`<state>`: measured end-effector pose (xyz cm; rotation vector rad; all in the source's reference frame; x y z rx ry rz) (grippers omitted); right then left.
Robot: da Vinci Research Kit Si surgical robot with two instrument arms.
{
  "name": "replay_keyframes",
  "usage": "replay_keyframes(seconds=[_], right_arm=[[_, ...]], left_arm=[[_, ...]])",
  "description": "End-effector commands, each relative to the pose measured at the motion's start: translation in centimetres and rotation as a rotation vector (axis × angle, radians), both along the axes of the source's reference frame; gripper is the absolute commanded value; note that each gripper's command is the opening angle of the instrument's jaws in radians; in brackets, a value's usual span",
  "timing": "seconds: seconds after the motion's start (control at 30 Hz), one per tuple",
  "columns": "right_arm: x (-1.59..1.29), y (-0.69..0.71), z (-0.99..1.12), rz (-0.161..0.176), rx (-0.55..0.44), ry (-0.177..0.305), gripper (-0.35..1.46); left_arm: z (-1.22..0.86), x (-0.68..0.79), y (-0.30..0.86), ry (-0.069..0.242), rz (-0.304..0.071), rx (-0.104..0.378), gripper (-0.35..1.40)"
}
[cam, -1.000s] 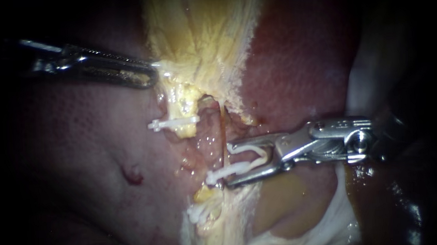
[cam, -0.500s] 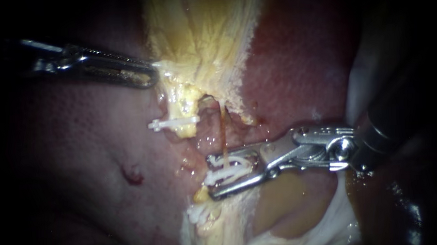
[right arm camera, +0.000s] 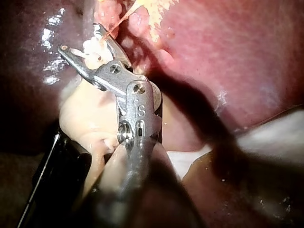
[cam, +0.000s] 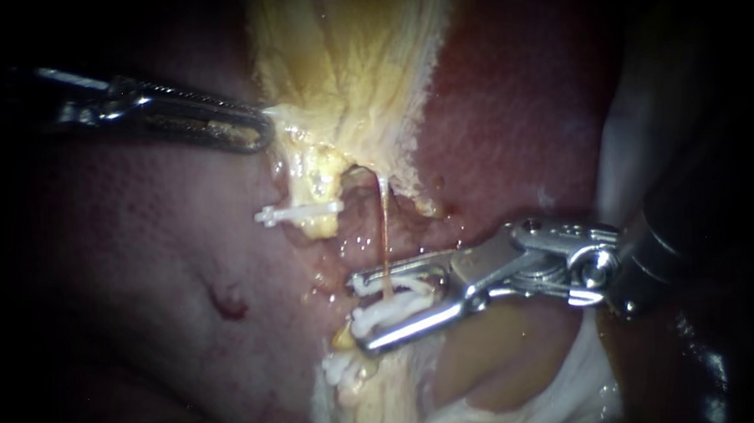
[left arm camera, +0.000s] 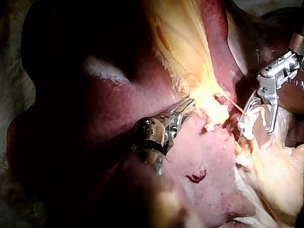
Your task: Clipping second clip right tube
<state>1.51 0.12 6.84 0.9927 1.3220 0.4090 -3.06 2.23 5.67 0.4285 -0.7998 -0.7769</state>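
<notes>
Endoscope view: the left instrument (cam: 255, 128), slender dark metal with ridged jaws, lies almost level. Its jaws are clenched on the frayed edge of the pale yellow fibrous tissue (cam: 347, 70). The right instrument (cam: 360, 312), bright hinged steel, reaches in from the right. Its spread jaws grasp a white plastic clip (cam: 393, 310), and the thin orange right tube (cam: 384, 228) (a mere glistening thread) runs down into their gap. To the left, another white clip (cam: 300, 212) sits crosswise. The smooth maroon liver (cam: 515, 106) lies to the right.

Left wrist view: the left instrument (left arm camera: 187, 107) bites the yellow tissue (left arm camera: 209, 97). Beyond it, the right instrument (left arm camera: 257, 127) carries the clip (left arm camera: 251, 116) at the tube (left arm camera: 235, 105).

Right wrist view: the right instrument (right arm camera: 80, 39) cradles the clip (right arm camera: 92, 52), with the tube (right arm camera: 118, 19) entering between the jaws.
</notes>
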Motion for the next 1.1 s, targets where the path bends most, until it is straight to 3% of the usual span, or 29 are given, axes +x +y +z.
replay_keyframes(seconds=[0.03,0.27,0.6,1.0,1.1], right_arm=[[0.01,-0.01,-0.02,-0.005,0.008,0.006,0.48],[0.03,-0.08,-0.13,-0.041,0.028,0.038,0.47],[0.0,-0.07,-0.11,-0.034,0.055,0.027,0.39],[-0.07,-0.04,-0.05,-0.027,0.059,0.021,0.16],[-0.08,-0.03,-0.04,-0.026,0.06,0.024,0.0]], left_arm=[[0.0,0.0,0.0,0.0,0.0,0.0,-0.35],[0.01,0.0,0.0,0.0,0.0,0.0,-0.35],[0.01,0.0,0.0,0.001,-0.003,0.004,-0.35],[0.02,0.01,0.0,0.0,-0.003,0.004,-0.35],[0.02,0.0,0.01,0.0,-0.003,0.004,-0.35]])
